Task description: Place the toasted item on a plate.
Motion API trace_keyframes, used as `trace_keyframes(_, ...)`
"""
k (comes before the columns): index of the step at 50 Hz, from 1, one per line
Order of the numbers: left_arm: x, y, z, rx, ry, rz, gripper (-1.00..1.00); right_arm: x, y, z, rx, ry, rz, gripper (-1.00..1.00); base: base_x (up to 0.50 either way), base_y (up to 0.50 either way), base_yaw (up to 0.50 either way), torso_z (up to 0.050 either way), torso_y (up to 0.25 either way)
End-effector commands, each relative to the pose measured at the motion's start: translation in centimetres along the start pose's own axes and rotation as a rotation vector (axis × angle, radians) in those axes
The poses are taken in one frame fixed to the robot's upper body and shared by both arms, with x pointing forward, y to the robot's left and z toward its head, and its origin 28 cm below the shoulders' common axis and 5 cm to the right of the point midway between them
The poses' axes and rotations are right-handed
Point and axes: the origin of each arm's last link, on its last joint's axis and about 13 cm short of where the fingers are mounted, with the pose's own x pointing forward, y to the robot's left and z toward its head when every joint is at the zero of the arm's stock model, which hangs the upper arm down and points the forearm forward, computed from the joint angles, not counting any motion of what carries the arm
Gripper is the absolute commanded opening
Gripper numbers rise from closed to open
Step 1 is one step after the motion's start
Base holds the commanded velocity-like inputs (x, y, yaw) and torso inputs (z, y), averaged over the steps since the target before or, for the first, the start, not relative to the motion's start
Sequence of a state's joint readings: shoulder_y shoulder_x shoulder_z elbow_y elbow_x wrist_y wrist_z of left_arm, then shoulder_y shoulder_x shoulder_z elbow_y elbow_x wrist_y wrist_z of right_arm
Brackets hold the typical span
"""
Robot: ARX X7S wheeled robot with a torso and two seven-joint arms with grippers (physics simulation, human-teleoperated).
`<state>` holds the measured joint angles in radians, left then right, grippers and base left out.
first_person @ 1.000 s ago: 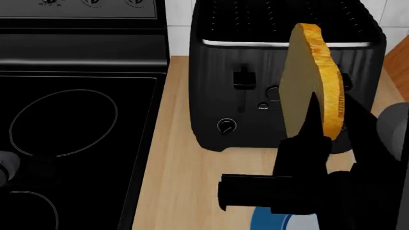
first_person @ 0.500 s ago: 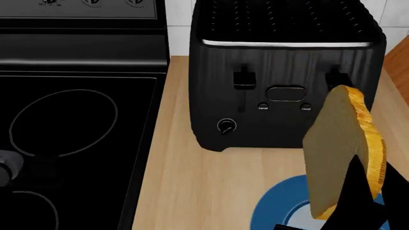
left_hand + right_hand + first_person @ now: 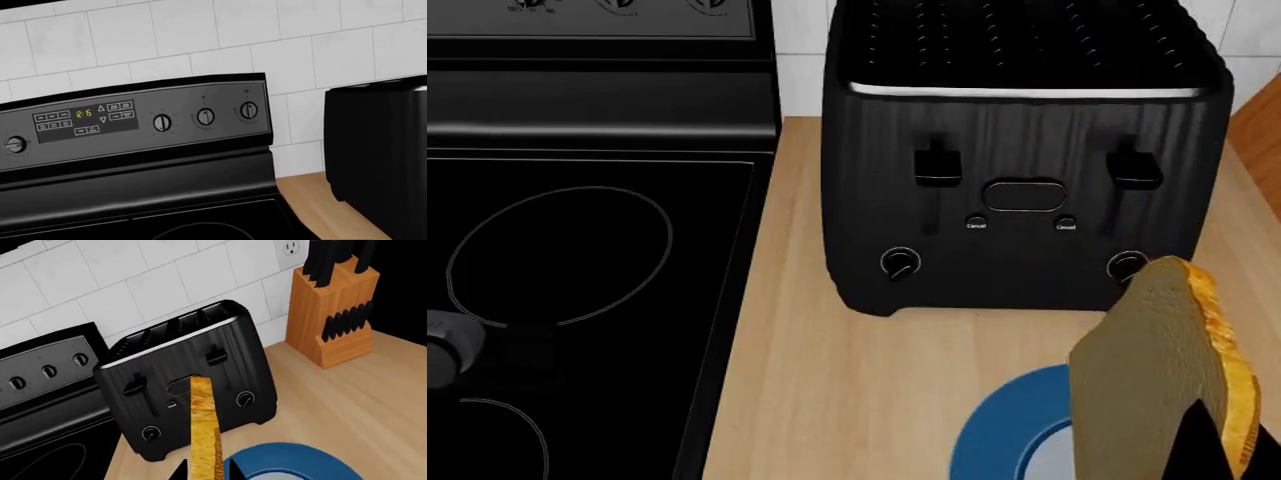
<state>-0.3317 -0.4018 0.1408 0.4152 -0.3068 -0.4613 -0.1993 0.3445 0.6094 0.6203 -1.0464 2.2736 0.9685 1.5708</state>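
Head view: right gripper (image 3: 1217, 445) jaws pinching upright toast (image 3: 1154, 375) above plate (image 3: 994, 435).

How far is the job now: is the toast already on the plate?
Not yet. Done: the toast is out of the toaster. In hand: the right tool holds it upright on edge over the blue plate. Left: lower it, lay it flat, let go.

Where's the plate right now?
The plate sits on the wooden counter at the head view's lower right, in front of the black toaster, directly beneath the held toast.
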Motion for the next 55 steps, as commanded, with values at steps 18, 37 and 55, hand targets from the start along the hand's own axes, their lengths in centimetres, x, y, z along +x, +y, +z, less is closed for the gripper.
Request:
trace_keyframes(18,0.1,-0.1,0.0,0.002,0.002,-0.007,1.00,1.0,0.7,-0.5,0.060,0.006,-0.002,-1.00,0.00,0.00,0.00,0.000,0.000)
trace_keyframes(37,0.2,-0.2,-0.2,0.004,0.005,-0.010,1.00,3.2,0.1,-0.6,0.089,-0.007,-0.029,-1.00,0.00,0.00,0.00,0.000,0.000)
trace_keyframes(55,0.2,0.0,-0.2,0.008,0.010,-0.009,1.00,3.6,-0.1,-1.3,0.231,0.000,-0.043,-1.00,0.00,0.00,0.00,0.000,0.000)
